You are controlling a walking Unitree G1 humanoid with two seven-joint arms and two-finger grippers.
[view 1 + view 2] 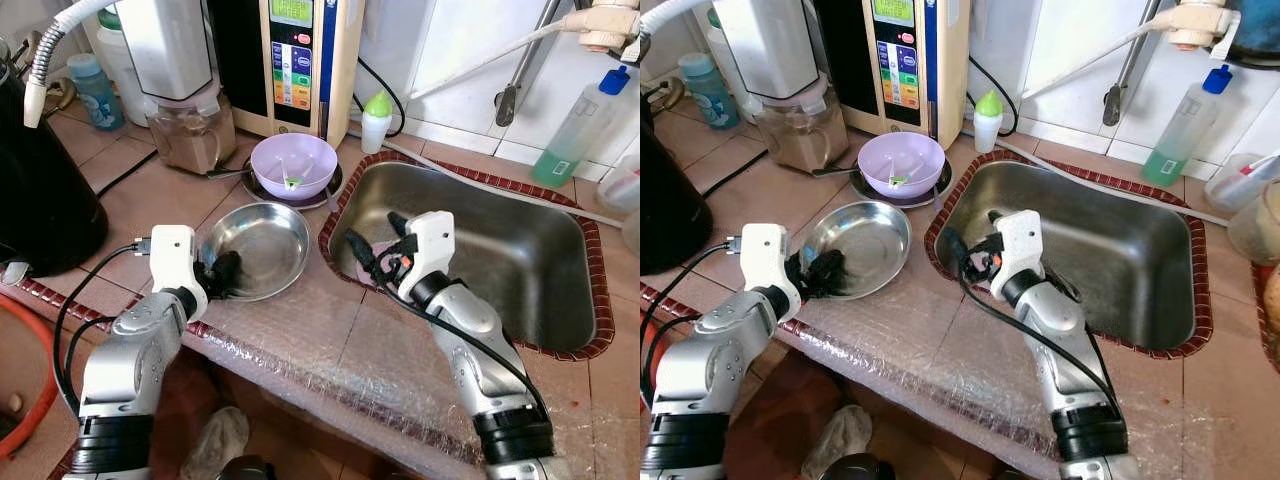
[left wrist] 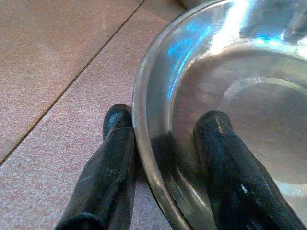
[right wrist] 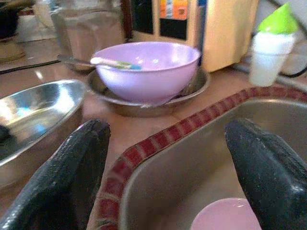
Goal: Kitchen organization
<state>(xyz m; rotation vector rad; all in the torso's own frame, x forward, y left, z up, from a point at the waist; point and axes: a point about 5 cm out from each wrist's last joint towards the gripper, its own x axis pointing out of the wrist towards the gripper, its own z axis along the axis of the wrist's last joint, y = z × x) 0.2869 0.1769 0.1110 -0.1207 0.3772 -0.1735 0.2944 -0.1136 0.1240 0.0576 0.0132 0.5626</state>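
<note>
Left pincer (image 2: 163, 167) — clamped on steel bowl (image 1: 262, 245) rim | right pincer (image 3: 168, 163) — wide open, straddling sink (image 1: 540, 250) edge

The left tool (image 1: 222, 272) is being held low with its fingers (image 2: 111, 177) pinched on a pan (image 1: 262, 245) rim, one inside, one outside. The right tool (image 1: 372, 243) is being held forward, its fingers (image 3: 67, 172) spread wide apart.
</note>
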